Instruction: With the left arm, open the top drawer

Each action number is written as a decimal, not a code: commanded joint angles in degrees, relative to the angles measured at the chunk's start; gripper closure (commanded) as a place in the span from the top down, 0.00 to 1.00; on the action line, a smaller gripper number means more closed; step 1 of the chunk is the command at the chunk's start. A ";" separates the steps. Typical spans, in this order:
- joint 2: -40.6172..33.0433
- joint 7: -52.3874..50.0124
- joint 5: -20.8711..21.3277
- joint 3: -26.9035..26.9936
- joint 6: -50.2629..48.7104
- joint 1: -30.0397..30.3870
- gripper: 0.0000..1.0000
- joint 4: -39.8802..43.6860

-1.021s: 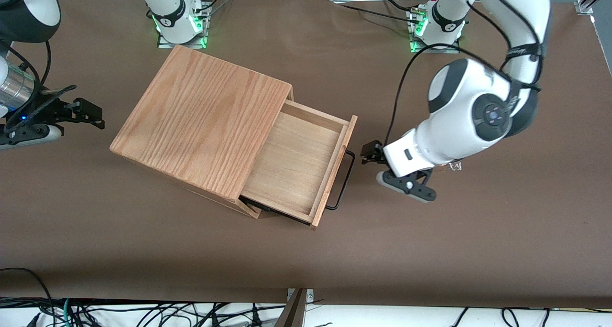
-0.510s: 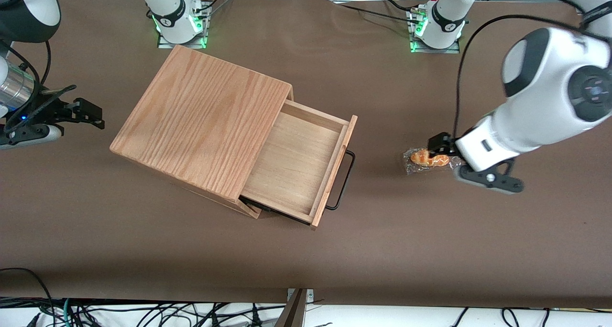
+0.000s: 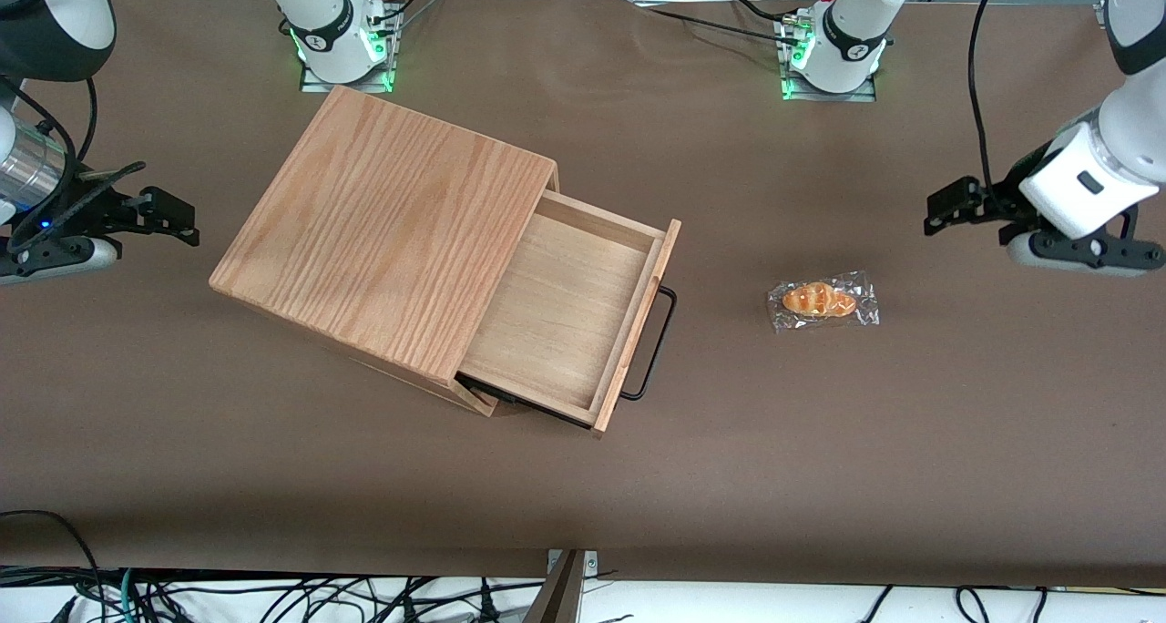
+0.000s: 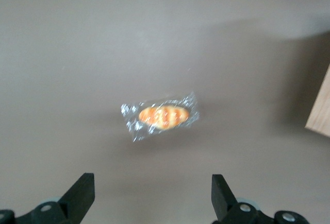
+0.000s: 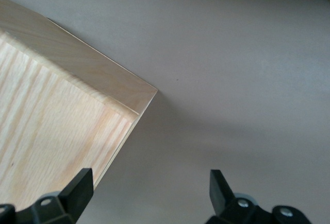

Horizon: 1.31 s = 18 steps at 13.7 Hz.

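Spread wide and holding nothing, the left arm's tool (image 3: 967, 206) hangs above the table (image 3: 820, 441) toward the working arm's end, well apart from the drawer. From the wrist camera its two black fingertips (image 4: 82, 193) stand far apart over bare brown table, with a wrapped bread roll (image 4: 161, 116) lying between tool and cabinet.

The top drawer (image 3: 569, 309) sits pulled well out of the oak cabinet (image 3: 383, 231), its light-wood tray empty and exposed, the oak-grain front panel angled toward the working arm and the thin black bar handle (image 3: 658, 341) standing free of it. Judged from this, the opening looks essentially done. To finish cleanly, the arm should stay high and clear of the handle and the roll, so nothing nudges the drawer back in.
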 commanded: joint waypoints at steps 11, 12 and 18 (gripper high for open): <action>-3.89 4.98 5.09 -2.78 2.45 1.21 1.00 -4.79; -3.80 4.98 4.92 -2.78 2.36 1.21 1.00 -4.61; 0.50 4.81 4.56 -2.96 -1.68 1.56 1.00 1.80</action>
